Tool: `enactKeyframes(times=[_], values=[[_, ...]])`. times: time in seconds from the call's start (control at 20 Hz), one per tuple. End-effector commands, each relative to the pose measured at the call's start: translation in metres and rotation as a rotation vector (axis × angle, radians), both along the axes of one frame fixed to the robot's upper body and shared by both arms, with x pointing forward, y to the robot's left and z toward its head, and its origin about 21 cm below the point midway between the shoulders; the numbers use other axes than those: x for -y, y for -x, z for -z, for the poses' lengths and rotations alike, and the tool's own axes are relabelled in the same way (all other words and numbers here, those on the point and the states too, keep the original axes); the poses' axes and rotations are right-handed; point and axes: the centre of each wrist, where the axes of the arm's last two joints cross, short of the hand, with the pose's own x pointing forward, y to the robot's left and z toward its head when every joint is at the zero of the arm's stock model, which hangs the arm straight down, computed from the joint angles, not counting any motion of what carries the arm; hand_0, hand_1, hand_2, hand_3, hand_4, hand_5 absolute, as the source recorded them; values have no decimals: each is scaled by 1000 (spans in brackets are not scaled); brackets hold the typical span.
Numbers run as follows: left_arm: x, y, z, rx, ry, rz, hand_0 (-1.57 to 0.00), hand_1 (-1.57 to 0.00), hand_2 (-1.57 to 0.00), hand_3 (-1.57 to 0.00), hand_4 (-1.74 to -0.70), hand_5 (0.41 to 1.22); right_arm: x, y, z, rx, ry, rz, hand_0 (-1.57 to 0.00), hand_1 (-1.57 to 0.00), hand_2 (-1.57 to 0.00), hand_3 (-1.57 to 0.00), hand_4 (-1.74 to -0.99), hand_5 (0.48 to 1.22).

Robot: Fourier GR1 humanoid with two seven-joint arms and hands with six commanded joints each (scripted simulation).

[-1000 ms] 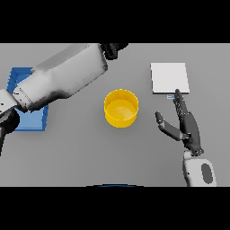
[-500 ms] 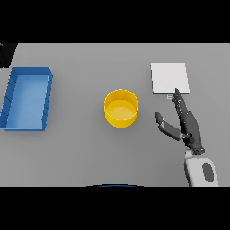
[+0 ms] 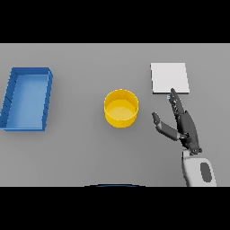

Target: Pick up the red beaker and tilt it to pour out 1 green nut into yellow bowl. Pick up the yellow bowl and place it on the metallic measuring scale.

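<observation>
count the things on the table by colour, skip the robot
blue: 1, the tray
yellow: 1, the bowl
pale grey: 1, the scale
total: 3

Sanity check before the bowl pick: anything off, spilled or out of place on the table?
No spill or damage. The odd part: no red beaker or green nut shows anywhere. The yellow bowl stands upright mid-table, blue tray at left, scale beyond the open right hand. Left hand is out of view.
</observation>
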Motion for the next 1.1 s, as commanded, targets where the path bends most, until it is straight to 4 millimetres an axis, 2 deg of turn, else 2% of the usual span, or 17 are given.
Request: enactKeyframes(times=[0.0,0.05,0.1,0.15,0.2,0.35,0.45,0.5,0.75,0.85,0.9,1.0,1.05], values=[[-7,2,14,-14,62,-37,-1571,-1569,-1569,-1486,-1735,1221,0,-2,0,-2,16,3,1,1,1,1,-1278,659],[-18,5,28,-30,103,-72,-1571,-1570,-1569,-1503,-1736,1221,4,-5,-2,-6,26,13,1,1,1,1,-1285,663],[-24,8,47,-43,149,-98,-1571,-1570,-1570,-1437,-1737,1221,4,-4,2,-8,34,9,1,1,1,1,-1293,667],[-28,11,59,-57,181,-132,-1571,-1570,-1570,-1464,-1738,1221,4,-5,2,-1,30,2,1,1,1,1,-1302,671],[-30,15,72,-62,222,-151,-1571,-1570,-1570,-1418,-1739,1221,6,-7,1,2,30,5,1,1,1,1,-1307,677],[-43,27,105,-72,324,-228,-1571,-1571,-1571,-1493,-1740,1221,5,-4,5,3,46,-8,1,1,1,1,-1302,693],[-47,36,114,-65,330,-264,-1571,-1571,-1571,-1521,-1740,1221,8,-3,5,0,47,-9,1,1,1,1,-1304,707],[-51,44,122,-57,327,-257,-1571,-1571,-1571,-1478,-1740,1221,7,-6,1,15,55,-11,1,1,1,1,-1307,714],[-48,72,142,-35,363,-270,-1571,-1571,-1571,-1340,-1738,1221,8,-2,3,9,63,-7,1,1,1,1,-1327,724],[-43,79,145,-25,381,-285,-1571,-1571,-1571,-1319,-1737,1146,5,0,0,17,59,-7,1,1,1,1,-1335,725],[-42,81,147,-25,389,-287,-1571,-1571,-1571,-1369,-1682,1106,3,-1,3,1,60,-4,1,1,1,1,-1336,727],[-38,89,153,-38,398,-259,-1571,-1571,-1571,-1442,-1588,962,2,-1,3,13,70,2,1,1,1,1,-1326,728],[-37,93,157,-47,406,-249,-1571,-1571,-1571,-1273,-1502,896,3,-2,3,8,69,-1,1,1,1,1,-1326,730]])
